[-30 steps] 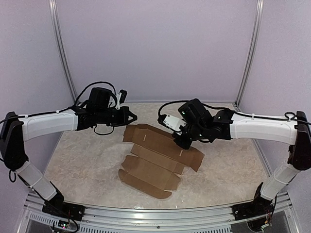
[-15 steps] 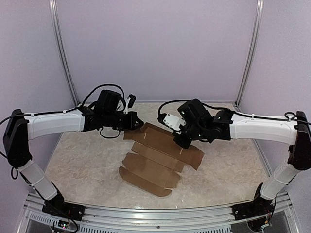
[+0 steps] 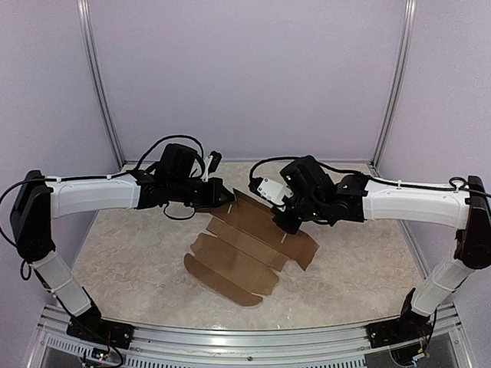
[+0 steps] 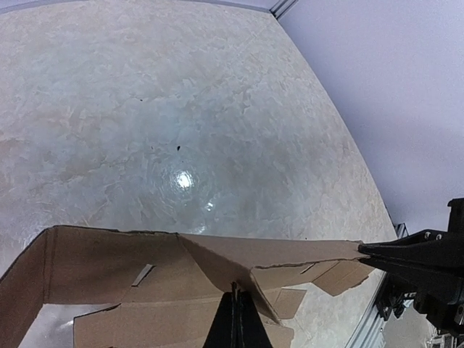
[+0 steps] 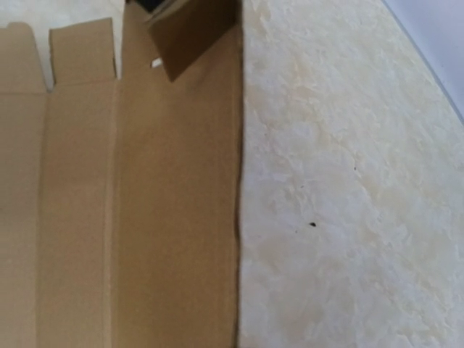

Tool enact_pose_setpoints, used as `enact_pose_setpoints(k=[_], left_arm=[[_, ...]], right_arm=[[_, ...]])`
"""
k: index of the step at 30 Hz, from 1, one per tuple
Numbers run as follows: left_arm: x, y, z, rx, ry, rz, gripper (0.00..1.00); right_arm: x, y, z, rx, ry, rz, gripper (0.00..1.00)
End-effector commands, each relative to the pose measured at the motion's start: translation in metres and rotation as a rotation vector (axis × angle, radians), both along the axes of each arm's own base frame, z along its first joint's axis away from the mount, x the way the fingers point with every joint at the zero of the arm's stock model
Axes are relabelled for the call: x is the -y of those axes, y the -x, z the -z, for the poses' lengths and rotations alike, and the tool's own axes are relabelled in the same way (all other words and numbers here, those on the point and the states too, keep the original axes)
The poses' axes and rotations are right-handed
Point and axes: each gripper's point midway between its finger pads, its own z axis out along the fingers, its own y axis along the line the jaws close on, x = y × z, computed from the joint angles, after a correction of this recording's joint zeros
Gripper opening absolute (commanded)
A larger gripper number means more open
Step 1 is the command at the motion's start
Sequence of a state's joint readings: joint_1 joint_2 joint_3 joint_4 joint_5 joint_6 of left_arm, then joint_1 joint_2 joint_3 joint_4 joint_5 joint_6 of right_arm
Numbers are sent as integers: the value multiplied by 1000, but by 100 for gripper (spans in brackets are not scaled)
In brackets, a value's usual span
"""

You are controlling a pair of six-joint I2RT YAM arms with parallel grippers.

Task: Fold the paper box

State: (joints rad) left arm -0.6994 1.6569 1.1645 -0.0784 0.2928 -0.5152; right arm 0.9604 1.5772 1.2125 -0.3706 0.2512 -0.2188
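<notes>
The pressed-together left hand (image 3: 223,196) is propping a far flap (image 3: 240,203) of the flat brown cardboard paper box (image 3: 238,261) lying mid-bench (image 3: 130,253), with the equally pressed-together right hand (image 3: 285,227) pinning it, so the unpinched flap is likely risking slipping free.

Robot lab test cell. Plain pale-lilac panels (image 3: 245,77) close in desk (image 3: 130,261) on left, right, far sides. Metal corner posts (image 3: 97,77). Aluminium rail (image 3: 245,337) along near edge. Left arm (image 3: 92,195), right arm (image 3: 406,201) mounted at near corners.
</notes>
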Motion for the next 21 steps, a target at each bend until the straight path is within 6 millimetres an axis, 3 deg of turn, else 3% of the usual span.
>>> enact_pose_setpoints(k=[1,14,21], left_arm=[[17,-4,-12,19,53,25,0],[21,-20,-7,18,57,0,0],[-13,-22,19,28,-106,-85,0]], right_arm=[[-15,7,-15,11,-62,-31,0],[-17,9,-10,-3,-60,-37,0],[-4,-3,7,9,17,26,0]])
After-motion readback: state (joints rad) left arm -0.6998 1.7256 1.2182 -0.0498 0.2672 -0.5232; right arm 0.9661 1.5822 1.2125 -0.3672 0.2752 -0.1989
